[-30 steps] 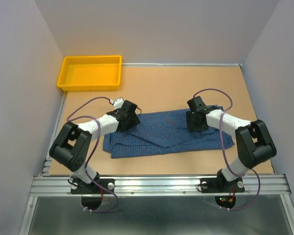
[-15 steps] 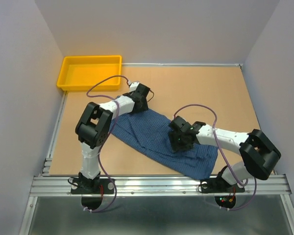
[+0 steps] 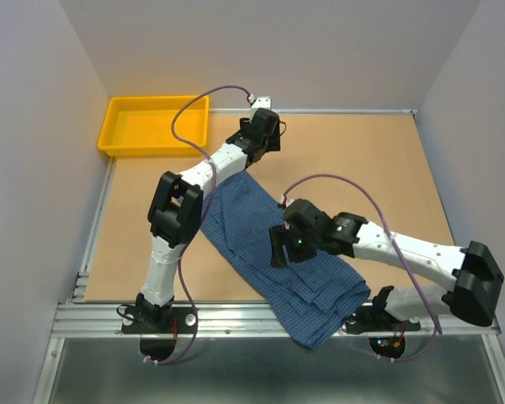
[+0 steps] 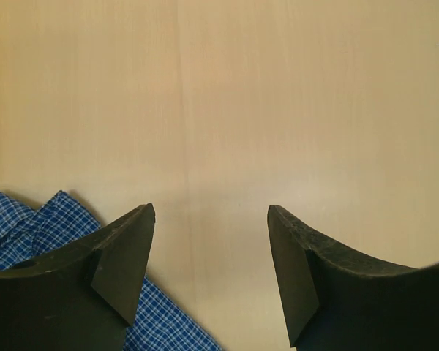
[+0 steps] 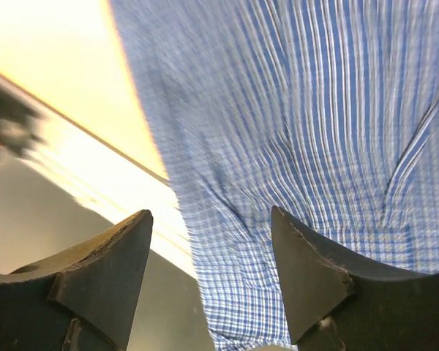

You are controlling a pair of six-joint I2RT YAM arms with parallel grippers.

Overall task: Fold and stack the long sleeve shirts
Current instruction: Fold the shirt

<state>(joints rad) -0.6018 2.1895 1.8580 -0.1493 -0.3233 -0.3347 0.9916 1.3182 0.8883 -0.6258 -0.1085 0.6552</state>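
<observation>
Shirt (image 3: 240,223): lay diagonally, centre to lower right, overhanging table (image 3: 362,160) edge.
Left gripper (image 4: 211,212): wide, empty, upper centre.
Right gripper (image 5: 211,216): wide, empty, over shirt.

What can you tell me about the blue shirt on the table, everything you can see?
The shirt is soft blue cloth in a fine check, bunched into a long, creased band. It lies slantwise on the table, its far end beside the left tool and its near end draped over the front rail. The right tool hangs open above its middle, where seams show. Neither tool grips it. No collar or buttons can be made out.
</observation>
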